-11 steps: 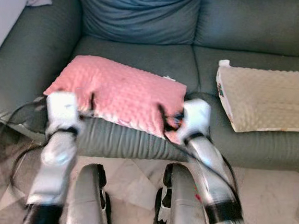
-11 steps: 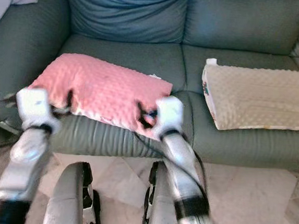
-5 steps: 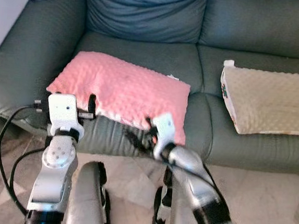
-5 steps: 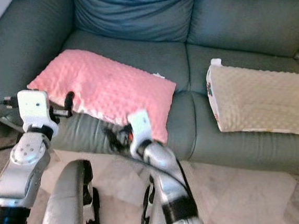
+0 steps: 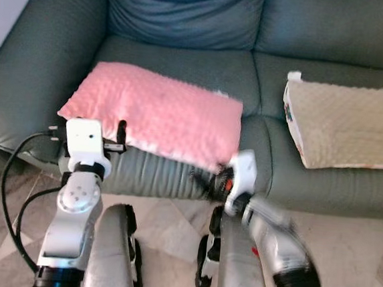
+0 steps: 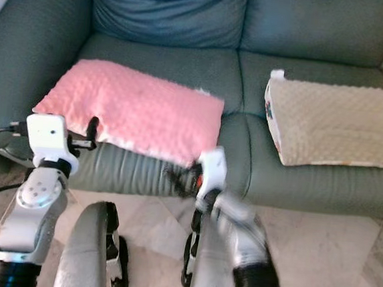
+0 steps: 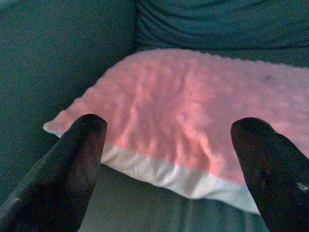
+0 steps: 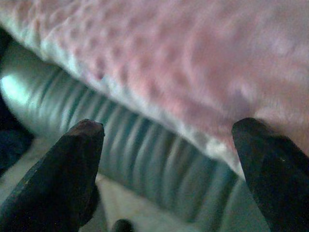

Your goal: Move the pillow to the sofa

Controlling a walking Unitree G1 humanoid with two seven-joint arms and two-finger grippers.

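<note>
Pink dimpled fabric pillow [image 5: 157, 113]: flat on grey-green leather sofa [image 5: 264, 83] seat, overhanging its front edge. Left pincer [image 7: 169, 159] and right pincer [image 8: 164, 159]: both spread open, empty, near that edge. Risk: a catching finger drags the pillow floorward.

right hand [image 5: 210, 181] | let go of pink pillow [image 5: 157, 111] | dropped below seat edge

The right gripper [image 8: 169, 159] looked along its two black fingers [image 8: 72, 169], which stood spread wide apart with nothing between them. Just beyond them lay the pink dimpled pillow [image 8: 193, 58], its pale edge overhanging the ribbed grey-green front of the sofa seat [image 8: 145, 159], all somewhat blurred.
</note>
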